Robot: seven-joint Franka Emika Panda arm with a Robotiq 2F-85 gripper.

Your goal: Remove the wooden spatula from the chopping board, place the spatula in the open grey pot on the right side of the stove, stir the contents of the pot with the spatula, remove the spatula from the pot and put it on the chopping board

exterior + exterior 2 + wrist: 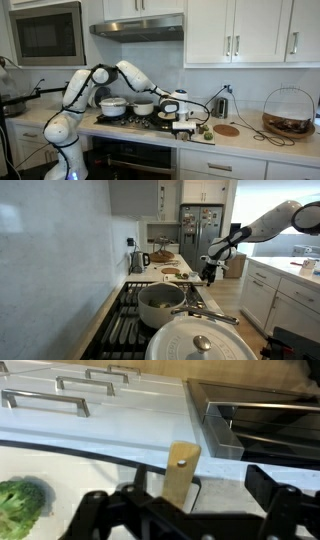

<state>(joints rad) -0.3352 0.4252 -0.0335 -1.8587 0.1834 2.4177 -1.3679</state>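
Note:
In the wrist view the wooden spatula's (181, 472) pale handle end, with a small hole, stands between the two dark fingers of my gripper (182, 492). The fingers are spread wide and do not touch it. In both exterior views the gripper (183, 112) (210, 270) hangs low over the white chopping board (186, 129) on the counter beside the stove. The small open grey pot (143, 106) (160, 305) sits on a middle burner of the stove. The spatula's blade is hidden.
A larger silvery-white pot (113, 105) with a lid (200, 342) stands further along the stove. Broccoli (20, 500) lies on the board. A round brown trivet (228, 130), a kettle (220, 106) and a wire basket (288, 113) stand along the counter. Drawer handles (45, 400) show below the counter edge.

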